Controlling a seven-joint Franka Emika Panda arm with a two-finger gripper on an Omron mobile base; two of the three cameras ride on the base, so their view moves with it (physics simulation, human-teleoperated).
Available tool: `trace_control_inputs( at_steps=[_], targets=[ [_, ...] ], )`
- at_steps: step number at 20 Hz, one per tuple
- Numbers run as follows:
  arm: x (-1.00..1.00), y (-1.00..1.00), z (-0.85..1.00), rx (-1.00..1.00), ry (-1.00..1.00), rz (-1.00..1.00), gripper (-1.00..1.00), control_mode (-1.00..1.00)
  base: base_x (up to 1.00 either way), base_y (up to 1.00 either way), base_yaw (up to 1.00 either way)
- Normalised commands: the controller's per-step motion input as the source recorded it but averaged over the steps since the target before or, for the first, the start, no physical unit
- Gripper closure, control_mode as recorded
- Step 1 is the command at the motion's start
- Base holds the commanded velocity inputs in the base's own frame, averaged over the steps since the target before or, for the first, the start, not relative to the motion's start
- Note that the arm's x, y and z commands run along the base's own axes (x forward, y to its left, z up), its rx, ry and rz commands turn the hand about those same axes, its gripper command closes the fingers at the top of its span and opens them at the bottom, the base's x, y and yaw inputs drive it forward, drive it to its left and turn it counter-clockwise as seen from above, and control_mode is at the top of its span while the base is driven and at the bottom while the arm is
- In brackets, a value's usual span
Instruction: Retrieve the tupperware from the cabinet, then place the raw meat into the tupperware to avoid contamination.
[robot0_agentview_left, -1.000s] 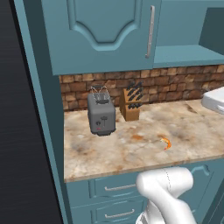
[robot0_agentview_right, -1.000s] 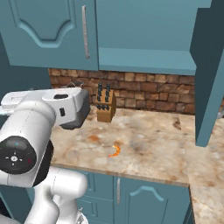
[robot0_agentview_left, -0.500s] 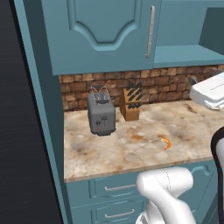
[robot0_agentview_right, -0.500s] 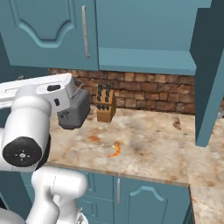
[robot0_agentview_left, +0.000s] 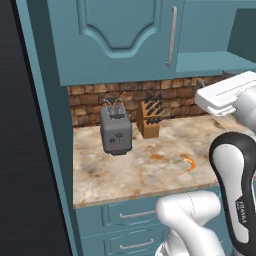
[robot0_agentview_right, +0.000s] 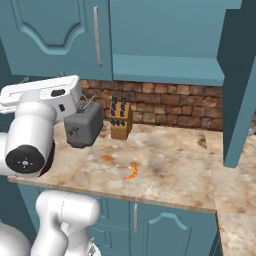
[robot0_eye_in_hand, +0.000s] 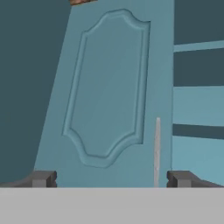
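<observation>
The cabinet (robot0_agentview_left: 125, 30) (robot0_agentview_right: 50, 30) hangs over the counter with its arched door shut. Its silver handle (robot0_agentview_left: 172, 35) (robot0_agentview_right: 97, 36) runs down the door's right edge. In the hand view the door panel (robot0_eye_in_hand: 109, 87) stands straight ahead with the handle (robot0_eye_in_hand: 157, 148) just left of the right fingertip. My gripper (robot0_eye_in_hand: 111, 178) is open, nothing between its fingers, held off the door. The raw meat (robot0_agentview_left: 190, 163) (robot0_agentview_right: 131, 172), a small orange curved piece, lies on the marbled counter (robot0_agentview_left: 150, 175). The tupperware is out of view.
A grey toaster (robot0_agentview_left: 116, 131) (robot0_agentview_right: 83, 127) and a wooden knife block (robot0_agentview_left: 150, 120) (robot0_agentview_right: 120, 122) stand against the brick wall. An open shelf (robot0_agentview_right: 170, 70) lies right of the cabinet door, and a tall teal panel (robot0_agentview_right: 240, 85) bounds the counter's right side.
My arm has lifted: the hand rose from just above counter height toward the cabinet door, and the forearm has swung up into the left base view. The jaws stayed open.
</observation>
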Motion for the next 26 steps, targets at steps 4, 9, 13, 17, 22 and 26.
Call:
trace_control_inputs(
  at_steps=[4,9,13,17,22,26],
  targets=[
    [0.4,0.0,0.01,0.0,0.0,-0.06,-1.0,-1.0,0.0,0.0,0.0],
    [0.41,0.0,0.04,0.0,0.0,-0.07,-1.0,-1.0,0.0,0.0,0.0],
    [0.44,-0.01,0.03,0.0,0.0,-0.06,-1.0,-1.0,0.0,0.0,0.0],
    [0.46,-0.09,0.01,0.0,0.0,-0.04,-1.0,-1.0,0.0,0.0,0.0],
    [0.49,-0.08,0.0,0.0,0.0,-0.03,-1.0,-1.0,0.0,0.0,0.0],
    [0.5,-0.03,0.0,0.0,0.0,-0.02,-1.0,-1.0,0.0,0.0,0.0]
  ],
)
